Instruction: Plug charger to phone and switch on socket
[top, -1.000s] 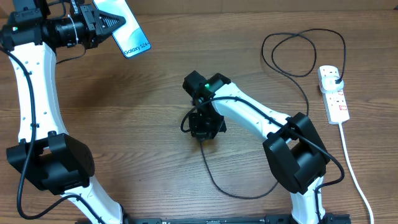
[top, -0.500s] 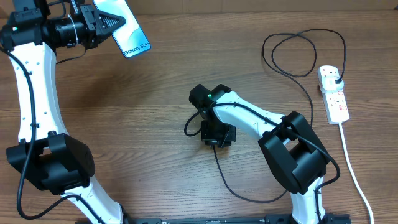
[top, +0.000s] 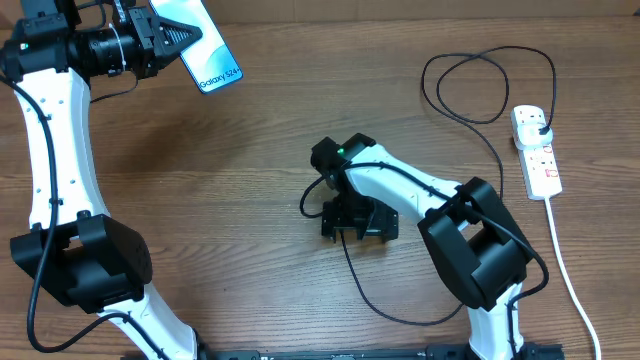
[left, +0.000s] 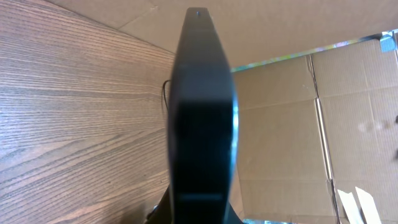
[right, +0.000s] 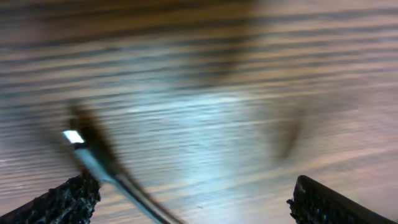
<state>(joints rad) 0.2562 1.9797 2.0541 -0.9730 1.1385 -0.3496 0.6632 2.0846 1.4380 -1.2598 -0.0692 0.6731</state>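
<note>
The left arm stretches up the left side to the far-left corner, its forearm turned level toward the right, and the left gripper (top: 168, 36) is clamped on one long side of the phone (top: 205, 52). The phone hangs above the table (top: 230, 180), tilted, its light-blue screen up and the "Galaxy S24+" end pointing near and right. In the left wrist view the phone (left: 202, 124) shows only as a dark slab seen edge-on. The right arm folds in from the near right toward the table's middle, wrist bent down, and the right gripper (top: 358, 222) sits low over the wood with its jaws spread wide and nothing between them. In the right wrist view its 2 fingers (right: 68, 200) stand at opposite edges of the picture, and the charger's blurred tip (right: 74, 137) lies on the wood just beside the left one, not gripped. The charger (top: 423, 78) loops at the far right, then curves along the near side to the right gripper. Its plug (top: 541, 126) sits in the far end of the white socket (top: 538, 160), which lies at the right edge with its cord (top: 568, 270) running near.
</note>
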